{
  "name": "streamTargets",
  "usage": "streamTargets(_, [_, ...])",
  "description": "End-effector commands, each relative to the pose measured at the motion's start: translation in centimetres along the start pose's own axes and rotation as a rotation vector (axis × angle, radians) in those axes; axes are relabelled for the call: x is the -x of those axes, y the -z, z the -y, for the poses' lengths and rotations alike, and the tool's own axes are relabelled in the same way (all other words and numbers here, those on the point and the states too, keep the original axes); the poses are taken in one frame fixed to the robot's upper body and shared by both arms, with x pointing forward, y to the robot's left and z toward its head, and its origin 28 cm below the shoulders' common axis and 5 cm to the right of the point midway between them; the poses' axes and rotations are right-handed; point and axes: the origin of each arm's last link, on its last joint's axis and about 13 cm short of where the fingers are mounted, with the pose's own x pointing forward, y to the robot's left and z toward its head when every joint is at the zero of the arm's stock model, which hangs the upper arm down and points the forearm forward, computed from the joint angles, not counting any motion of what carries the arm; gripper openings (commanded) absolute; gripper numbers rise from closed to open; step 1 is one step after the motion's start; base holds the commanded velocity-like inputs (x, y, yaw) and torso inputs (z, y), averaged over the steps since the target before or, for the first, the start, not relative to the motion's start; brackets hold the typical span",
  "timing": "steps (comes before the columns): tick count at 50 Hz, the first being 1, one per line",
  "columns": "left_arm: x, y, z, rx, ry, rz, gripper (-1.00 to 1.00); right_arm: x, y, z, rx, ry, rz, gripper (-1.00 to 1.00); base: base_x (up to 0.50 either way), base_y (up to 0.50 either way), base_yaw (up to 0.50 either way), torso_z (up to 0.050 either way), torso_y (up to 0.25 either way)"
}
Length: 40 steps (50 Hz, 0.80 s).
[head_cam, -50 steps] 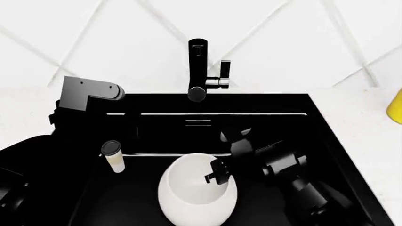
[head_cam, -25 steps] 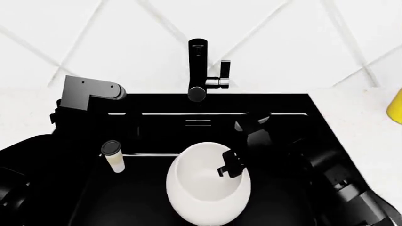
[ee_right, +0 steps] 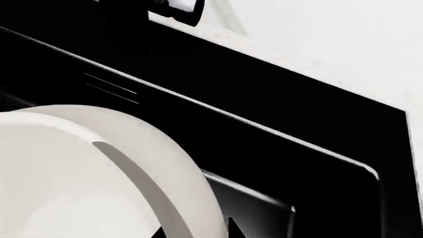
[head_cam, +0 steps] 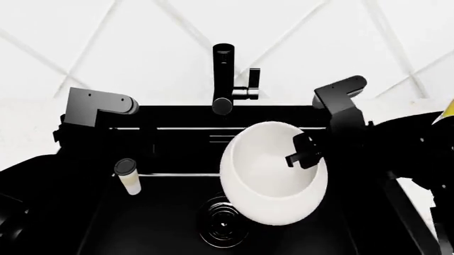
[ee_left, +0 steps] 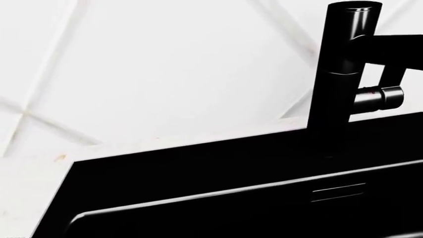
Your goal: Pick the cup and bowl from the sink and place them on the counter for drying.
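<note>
The tall black faucet stands at the middle of the sink's far edge, its side lever pointing toward the right, and the round ridged drain lies exposed on the basin floor, partly overlapped by the bowl; a sliver of something yellow shows at the right edge of the head view; the white speckled desk borders the basin on the left and behind. The bowl is tilted and held up over the right half of the basin, its opening facing up and toward the right; the right pincer is closed over its right rim, one dark finger showing inside against the white wall. The cup stands upright at the left side of the sink, well apart from the bowl, in front of the left arm's dark bulk. The left pincer is not visible in any view, so I cannot tell how its jaws stand; the left wrist view shows only the faucet, the wall and the sink's back rim; the right wrist view shows the bowl's thick rim close up against the black basin wall, which the head view cannot give. The right arm reaches in from the right over the basin edge, its forearm raised well away from the faucet; the left arm is bent above the left rim.
</note>
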Motion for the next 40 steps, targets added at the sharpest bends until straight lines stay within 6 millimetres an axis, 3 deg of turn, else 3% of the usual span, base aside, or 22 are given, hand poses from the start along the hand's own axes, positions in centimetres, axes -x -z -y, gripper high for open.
streamTargets(1, [-0.1, 0.3, 0.1, 0.001, -0.003, -0.002, 1.0, 4.4, -1.7, 2.6, -0.025, 0.112, 0.078, -1.0, 0.0, 0.0, 0.0, 0.0, 0.0])
streamTargets(7, [-0.2, 0.5, 0.1, 0.005, -0.001, -0.004, 1.0, 6.6, -1.9, 4.5, -0.066, 0.212, 0.106, -1.0, 0.0, 0.0, 0.0, 0.0, 0.0])
streamTargets(20, [-0.2, 0.9, -0.2, 0.005, -0.003, -0.007, 1.0, 9.6, -0.3, 7.1, -0.217, 0.411, 0.128, -1.0, 0.0, 0.0, 0.0, 0.0, 0.0])
streamTargets(40, [-0.5, 1.1, 0.1, 0.009, -0.003, -0.01, 1.0, 13.2, 4.1, 11.3, -0.408, 0.66, 0.057, -1.0, 0.0, 0.0, 0.0, 0.0, 0.0])
